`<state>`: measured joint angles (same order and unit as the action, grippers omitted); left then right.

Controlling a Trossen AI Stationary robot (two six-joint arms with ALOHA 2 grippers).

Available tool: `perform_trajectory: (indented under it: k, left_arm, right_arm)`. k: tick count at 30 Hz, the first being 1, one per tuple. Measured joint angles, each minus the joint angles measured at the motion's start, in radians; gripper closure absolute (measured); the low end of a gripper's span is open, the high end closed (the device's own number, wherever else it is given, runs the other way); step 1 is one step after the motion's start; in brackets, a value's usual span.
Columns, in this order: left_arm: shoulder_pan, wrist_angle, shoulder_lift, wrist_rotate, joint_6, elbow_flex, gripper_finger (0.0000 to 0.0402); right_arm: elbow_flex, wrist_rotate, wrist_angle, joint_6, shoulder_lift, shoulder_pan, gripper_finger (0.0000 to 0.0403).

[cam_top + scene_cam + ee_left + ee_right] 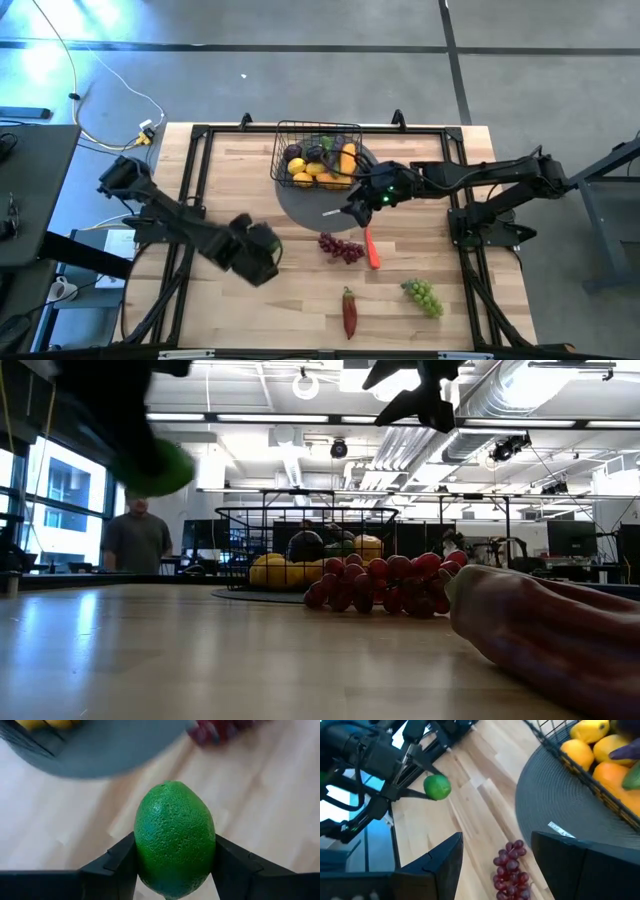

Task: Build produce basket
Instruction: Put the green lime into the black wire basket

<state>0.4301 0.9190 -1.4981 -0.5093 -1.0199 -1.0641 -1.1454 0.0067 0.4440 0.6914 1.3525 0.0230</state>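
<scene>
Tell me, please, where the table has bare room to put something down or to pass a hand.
Free: the bare wood left of the grey mat, though the left pincer hangs there with a lime. Crowded: between the red grapes, carrot, red pepper and green grapes. The basket is nearly full.

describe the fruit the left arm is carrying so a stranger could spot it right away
Start at the black wire basket on the grey round mat at the far middle of the wooden table. Come toward the near left, where the left gripper hangs above the wood with its jaws clamped on a lime. It is the only round, plain green, pebbly-skinned fruit, and the only one off the table.
</scene>
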Motion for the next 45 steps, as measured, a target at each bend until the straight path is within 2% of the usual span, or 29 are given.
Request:
perform_trajectory:
  k: [5, 11, 17, 22, 27, 33, 38, 45]
  left_arm:
    - [-0.149, -0.015, 0.068, -0.064, 0.162, 0.0, 0.0213]
    - [-0.334, -0.13, 0.146, -0.07, 0.388, 0.0, 0.0213]
    - [-0.507, -0.301, 0.18, 0.018, 0.644, 0.0, 0.0213]
    - [-0.625, -0.404, 0.18, 0.117, 0.789, 0.0, 0.0213]
    - [-0.712, -0.465, 0.179, 0.144, 0.902, 0.0, 0.0213]
    - [-0.814, -0.462, 0.157, 0.192, 1.005, 0.0, 0.0213]
    - [-0.877, -0.428, 0.11, 0.27, 1.038, 0.001, 0.0213]
    - [-0.934, -0.428, 0.043, 0.286, 1.091, 0.001, 0.0213]
  right_arm:
    - [0.0, 0.011, 0.006, 0.047, 0.0, -0.014, 0.0188]
    - [0.0, 0.065, 0.01, 0.095, 0.0, -0.017, 0.0188]
    - [0.0, 0.073, 0.034, 0.165, 0.0, -0.017, 0.0188]
    - [0.0, 0.098, 0.074, 0.23, 0.0, -0.016, 0.0188]
    - [0.0, 0.099, 0.135, 0.306, 0.0, -0.016, 0.0188]
    - [0.0, 0.101, 0.212, 0.417, 0.0, -0.016, 0.0188]
    - [0.0, 0.127, 0.242, 0.486, 0.001, 0.011, 0.0188]
    - [0.0, 0.18, 0.285, 0.574, 0.001, 0.064, 0.0188]
